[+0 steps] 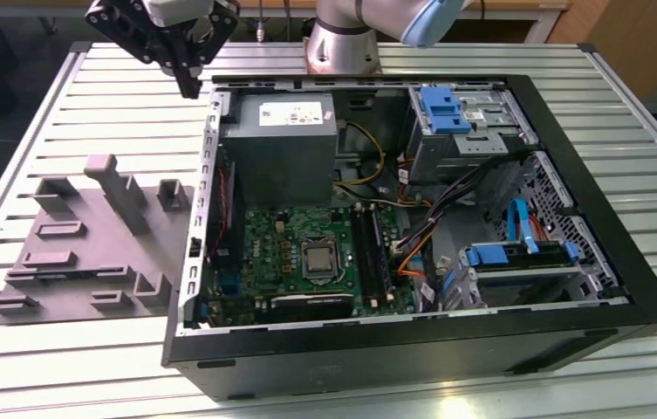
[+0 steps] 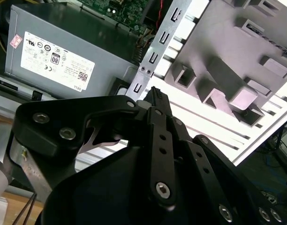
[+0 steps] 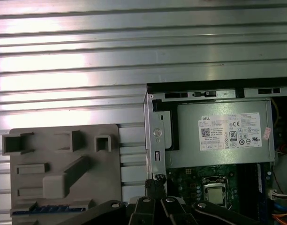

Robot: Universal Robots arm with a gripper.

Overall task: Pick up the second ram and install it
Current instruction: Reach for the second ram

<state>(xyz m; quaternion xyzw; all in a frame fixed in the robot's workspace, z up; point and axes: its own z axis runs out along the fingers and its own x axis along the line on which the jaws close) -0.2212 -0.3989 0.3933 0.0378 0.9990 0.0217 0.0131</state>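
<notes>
A slatted aluminium counter (image 1: 49, 78) carries everything. On it lies a large black steel computer case (image 1: 421, 349), open side up. Inside it are a grey box-shaped power supply (image 1: 276, 148), a green motherboard (image 1: 276, 244) with a square silver processor chip (image 1: 320, 259), and long dark memory slots (image 1: 372, 249) just beside that chip.

On the exterior view's left, just beside the case, sits a pale grey moulded tray (image 1: 119, 253) with upright blocks.

The black end effector (image 1: 192, 85) hangs above the counter at the case's far corner, by the power supply. Its fingers are together with nothing between them, as both wrist views show (image 2: 154, 93).

The trouble I would expect lies in the grip. The stick is thin and sits low in the tray, so an off-centre pinch could let it tilt or slip. A tilted stick would jam in a slot rather than seat. The case's bare metal edge is also close to the arm's path and could be struck.

The second ram (image 3: 52, 206) appears to be the slim dark strip with blue flecks lying flat along the tray's edge in the first wrist view. It is long, very thin, untouched and well apart from the fingers.
</notes>
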